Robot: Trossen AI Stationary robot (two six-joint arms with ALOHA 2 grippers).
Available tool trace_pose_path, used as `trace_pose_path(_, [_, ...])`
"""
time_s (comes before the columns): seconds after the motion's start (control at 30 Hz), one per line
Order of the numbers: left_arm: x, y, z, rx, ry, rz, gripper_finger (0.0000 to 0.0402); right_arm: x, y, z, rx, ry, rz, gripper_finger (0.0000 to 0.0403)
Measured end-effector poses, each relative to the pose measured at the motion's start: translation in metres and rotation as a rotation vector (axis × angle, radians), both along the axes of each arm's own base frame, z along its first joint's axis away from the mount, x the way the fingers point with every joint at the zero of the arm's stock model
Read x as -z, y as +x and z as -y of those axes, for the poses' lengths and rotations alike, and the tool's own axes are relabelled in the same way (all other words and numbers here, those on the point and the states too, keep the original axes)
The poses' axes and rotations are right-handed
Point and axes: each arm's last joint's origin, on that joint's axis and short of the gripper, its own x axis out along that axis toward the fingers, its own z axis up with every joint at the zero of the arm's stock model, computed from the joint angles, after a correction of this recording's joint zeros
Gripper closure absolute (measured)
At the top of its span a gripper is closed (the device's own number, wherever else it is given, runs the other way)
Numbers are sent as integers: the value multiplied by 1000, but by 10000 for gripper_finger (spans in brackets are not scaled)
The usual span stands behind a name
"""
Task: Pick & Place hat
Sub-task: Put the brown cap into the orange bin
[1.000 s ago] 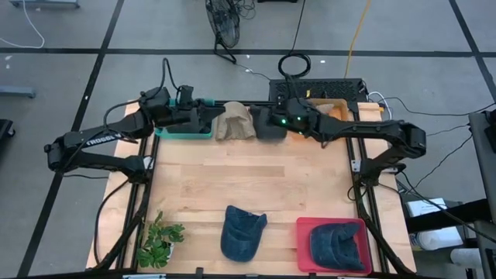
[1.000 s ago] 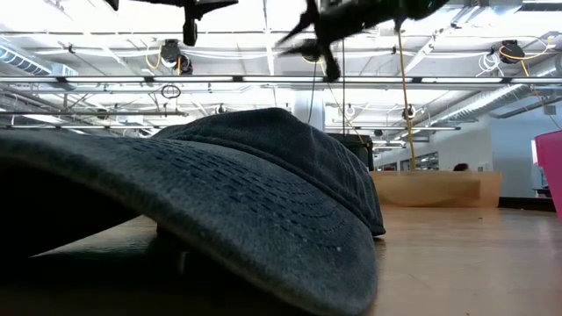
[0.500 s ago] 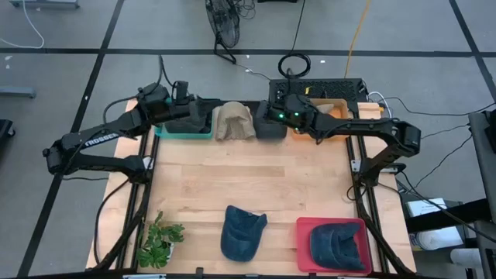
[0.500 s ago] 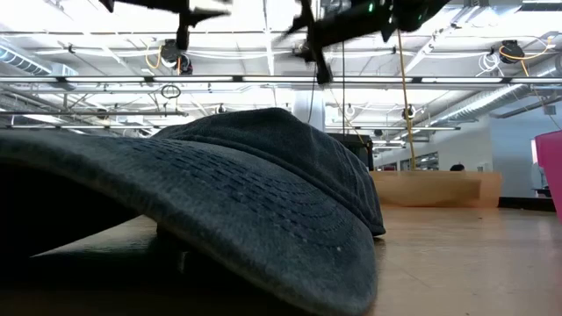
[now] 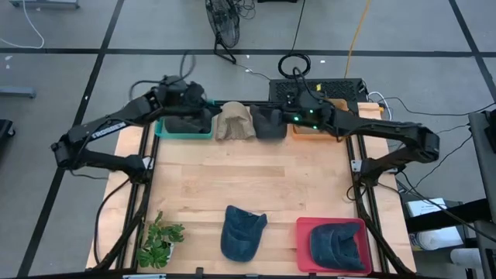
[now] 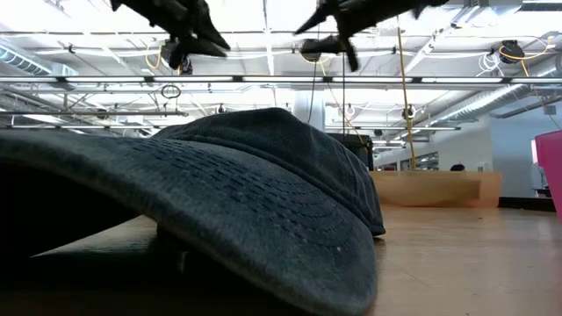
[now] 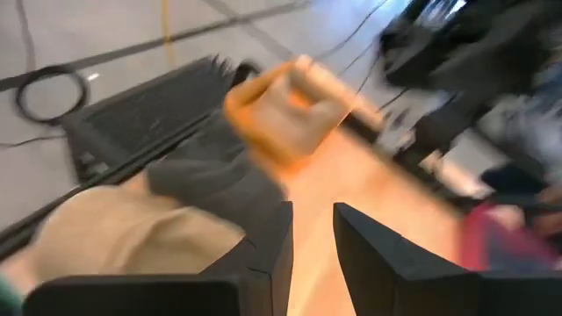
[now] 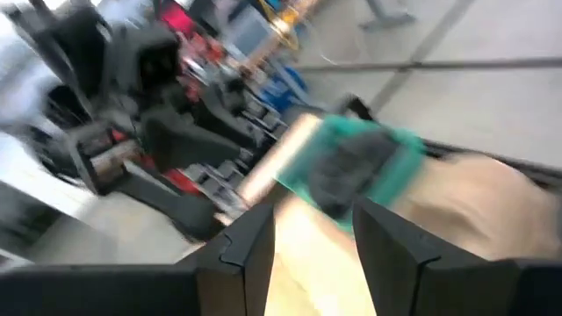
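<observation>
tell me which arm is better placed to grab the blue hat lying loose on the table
Neither clearly: both grippers, left and right, hang over the far edge. The blue hat lies near the front, just left of the red tray, so the right seems marginally handier.

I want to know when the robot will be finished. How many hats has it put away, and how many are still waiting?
One blue hat already lies in the red bin, so that part looks done. Neither gripper holds anything: the left gripper and right gripper hang open over the table's far edge, near the tan hat and dark grey hat. Another blue hat lies loose on the table, waiting.
</observation>
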Motion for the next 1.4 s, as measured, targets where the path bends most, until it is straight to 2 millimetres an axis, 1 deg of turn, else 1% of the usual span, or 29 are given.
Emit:
trace_pose_path(0.1, [9, 14, -11, 29, 26, -86, 309, -4, -14, -2, 41, -13, -63, 266])
trace_pose_path(0.2, [24, 30, -21, 95, -14, -174, 309, -15, -25, -6, 36, -46, -47, 266])
trace_pose_path(0.3, [37, 44, -28, 130, -26, -265, 309, -19, -30, -8, 29, -50, -35, 266])
trace_pose_path(0.4, [43, 57, -36, 117, 40, -343, 309, -20, -32, -9, 30, -49, -34, 266])
trace_pose_path(0.5, [54, 68, -47, 105, 69, -452, 303, -21, -34, -10, 27, -44, -38, 266])
trace_pose_path(0.63, [68, 79, -62, 74, 63, -580, 264, -20, -36, -15, 9, -33, -65, 266])
trace_pose_path(0.67, [74, 81, -65, 64, 65, -618, 252, -20, -36, -17, 4, -33, -67, 266])
trace_pose_path(0.77, [102, 85, -74, 36, 35, -758, 211, -20, -36, -19, -5, -32, -67, 266])
trace_pose_path(0.9, [132, 87, -85, 8, -52, -842, 167, -19, -35, -22, -11, -11, -65, 266])
trace_pose_path(1.0, [146, 89, -89, -2, -89, -876, 150, -19, -34, -26, -26, -9, -73, 266])
trace_pose_path(1.1, [150, 91, -90, -8, -95, -874, 149, -17, -33, -30, -42, -6, -84, 266])
trace_pose_path(1.17, [153, 94, -91, -7, -94, -853, 155, -16, -33, -32, -50, -2, -97, 266])
trace_pose_path(1.27, [155, 96, -92, -2, -94, -834, 170, -14, -33, -36, -63, 4, -122, 266])
trace_pose_path(1.4, [157, 95, -94, -45, -78, -869, 200, -14, -32, -37, -70, 3, -118, 266])
